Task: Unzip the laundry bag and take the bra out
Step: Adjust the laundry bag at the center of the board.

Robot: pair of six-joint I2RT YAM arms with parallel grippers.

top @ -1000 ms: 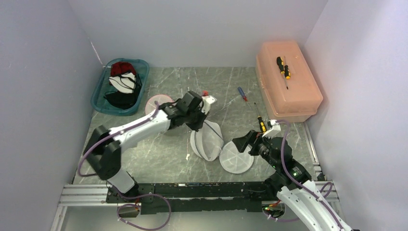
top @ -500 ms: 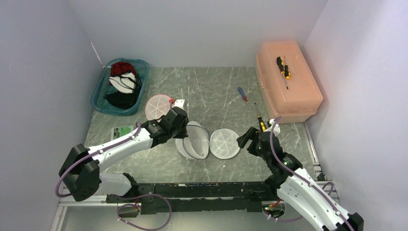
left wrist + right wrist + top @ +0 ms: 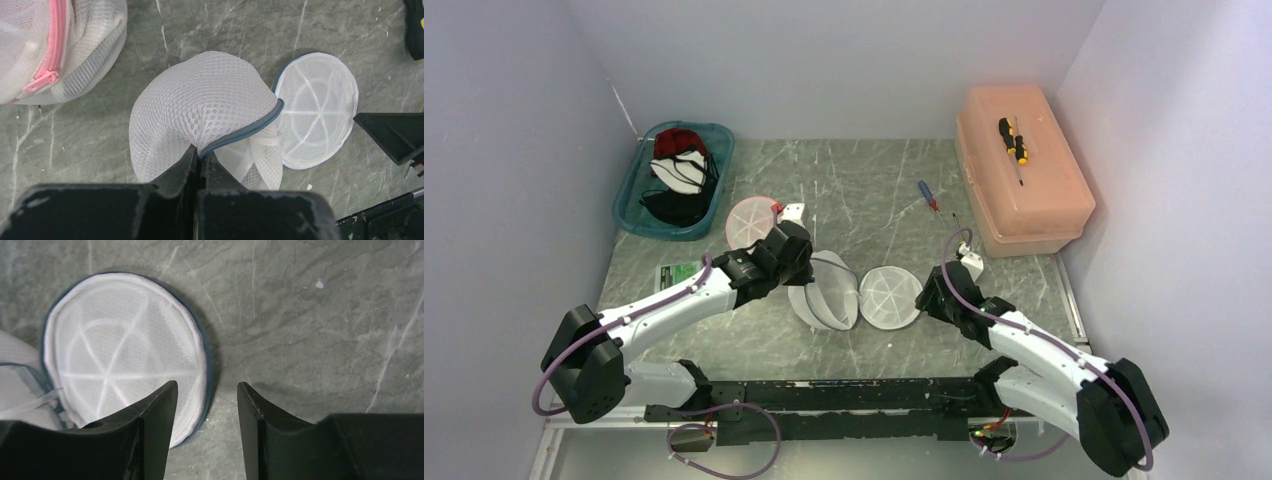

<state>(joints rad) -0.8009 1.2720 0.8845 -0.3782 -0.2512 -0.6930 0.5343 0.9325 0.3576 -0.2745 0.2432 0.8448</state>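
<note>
The white mesh laundry bag [image 3: 824, 295] lies unzipped in two halves on the marble table. Its domed half [image 3: 200, 105] is bunched up, and its flat round half [image 3: 317, 110] lies to the right. My left gripper [image 3: 200, 152] is shut on the blue-grey zipper edge of the domed half. My right gripper [image 3: 206, 385] stands open over the flat half's [image 3: 120, 355] right rim, which lies between its jaws and is not pinched. In the top view it [image 3: 927, 297] sits just right of that half. The bra is hidden from view.
A second mesh bag with a pink zipper [image 3: 751, 220] lies behind my left arm. A teal bin [image 3: 639, 205] at the back left holds garments. At the right stand an orange box [image 3: 1024, 175] with two screwdrivers [image 3: 1014, 140] on it and a blue-handled screwdriver [image 3: 927, 194].
My left arm drew the bag a little to the left. My right gripper came to the flat half's rim and its jaws narrowed.
</note>
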